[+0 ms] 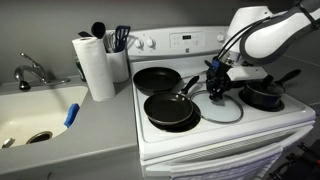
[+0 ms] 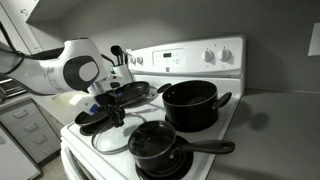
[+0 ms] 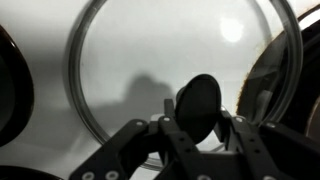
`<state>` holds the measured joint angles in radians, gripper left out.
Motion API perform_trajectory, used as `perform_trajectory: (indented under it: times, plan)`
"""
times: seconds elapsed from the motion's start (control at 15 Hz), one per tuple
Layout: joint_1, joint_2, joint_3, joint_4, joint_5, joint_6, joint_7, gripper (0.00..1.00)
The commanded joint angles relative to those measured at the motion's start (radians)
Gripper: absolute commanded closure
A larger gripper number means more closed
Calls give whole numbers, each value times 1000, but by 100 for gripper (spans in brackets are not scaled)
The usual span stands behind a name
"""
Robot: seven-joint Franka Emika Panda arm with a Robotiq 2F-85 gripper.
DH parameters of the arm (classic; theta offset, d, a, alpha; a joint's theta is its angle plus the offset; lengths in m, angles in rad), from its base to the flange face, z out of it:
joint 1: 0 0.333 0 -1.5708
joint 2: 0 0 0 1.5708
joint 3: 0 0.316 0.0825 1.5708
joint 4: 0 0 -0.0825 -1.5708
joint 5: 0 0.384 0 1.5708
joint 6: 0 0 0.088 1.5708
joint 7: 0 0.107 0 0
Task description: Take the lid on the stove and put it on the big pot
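The clear-glass lid (image 1: 224, 108) lies flat on the front of the white stove (image 1: 180, 42), also seen in an exterior view (image 2: 112, 140). My gripper (image 1: 215, 88) reaches down over its centre. In the wrist view the gripper (image 3: 200, 113) is shut on the lid's black knob, with the glass (image 3: 150, 60) and metal rim spread out below; I cannot tell whether the lid has left the stove top. The big pot (image 2: 190, 105), wide and black with loop handles, stands open at the back of the stove, just behind the gripper (image 2: 110, 105).
Two black frying pans (image 1: 157, 78) (image 1: 170, 108) sit next to the lid. A long-handled saucepan (image 2: 155, 148) stands in front of the big pot. A paper towel roll (image 1: 97, 65), a utensil holder (image 1: 118, 60) and a sink (image 1: 35, 115) are on the counter.
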<state>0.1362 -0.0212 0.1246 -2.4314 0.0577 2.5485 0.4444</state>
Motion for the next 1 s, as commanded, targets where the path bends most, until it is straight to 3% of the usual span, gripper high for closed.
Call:
perform_trajectory:
  times: [0.0,0.93]
  plan:
    - [-10,16,-3,35,19,-66,-22,86]
    - [-25,-4,-11,209,-155,-378,15,86]
